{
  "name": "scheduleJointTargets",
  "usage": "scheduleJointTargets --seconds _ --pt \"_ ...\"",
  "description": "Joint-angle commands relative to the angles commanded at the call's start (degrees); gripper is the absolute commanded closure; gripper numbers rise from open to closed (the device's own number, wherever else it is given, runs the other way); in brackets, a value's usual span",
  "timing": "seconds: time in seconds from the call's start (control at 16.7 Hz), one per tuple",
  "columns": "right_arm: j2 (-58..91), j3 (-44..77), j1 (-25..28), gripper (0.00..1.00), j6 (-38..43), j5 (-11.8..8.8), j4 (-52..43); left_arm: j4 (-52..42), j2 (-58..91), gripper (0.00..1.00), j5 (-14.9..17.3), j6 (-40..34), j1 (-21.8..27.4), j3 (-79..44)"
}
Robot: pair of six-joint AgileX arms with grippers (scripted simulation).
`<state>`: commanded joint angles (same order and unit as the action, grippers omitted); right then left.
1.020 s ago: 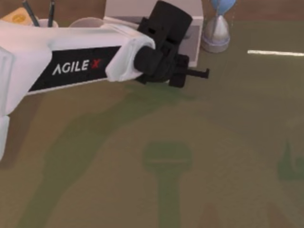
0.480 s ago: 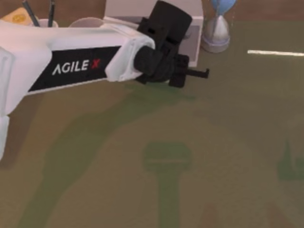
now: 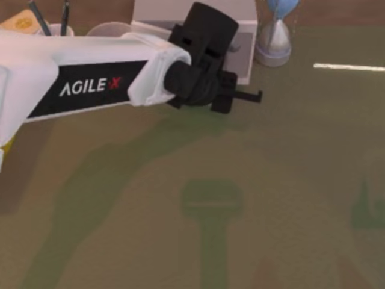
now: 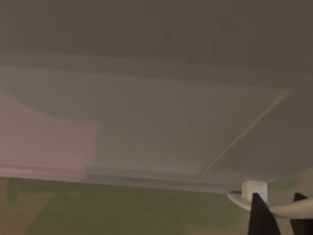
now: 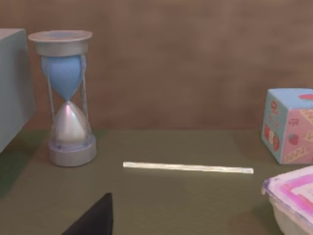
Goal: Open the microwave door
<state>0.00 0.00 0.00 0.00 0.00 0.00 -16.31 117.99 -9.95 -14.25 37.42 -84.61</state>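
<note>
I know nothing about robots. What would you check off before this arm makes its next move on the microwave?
1. Left end effector up against the microwave door: ok.
2. Firm hold on the door handle: cannot tell.
3. Door already ajar: cannot tell; the left arm hides most of the microwave front.
4. Hourglass upright and apart from the end effector: ok.
5. Right arm out of the way: ok; it is absent from the top view, and its wrist camera sees the hourglass from a distance.
</note>
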Motion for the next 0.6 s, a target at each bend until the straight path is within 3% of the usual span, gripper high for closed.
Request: scheduleJointTargets --seconds 0.6 --pt "0.00 0.00 0.00 0.00 0.00 0.00 0.00 0.11 -0.16 1.00 0.25 0.49 -0.19 0.60"
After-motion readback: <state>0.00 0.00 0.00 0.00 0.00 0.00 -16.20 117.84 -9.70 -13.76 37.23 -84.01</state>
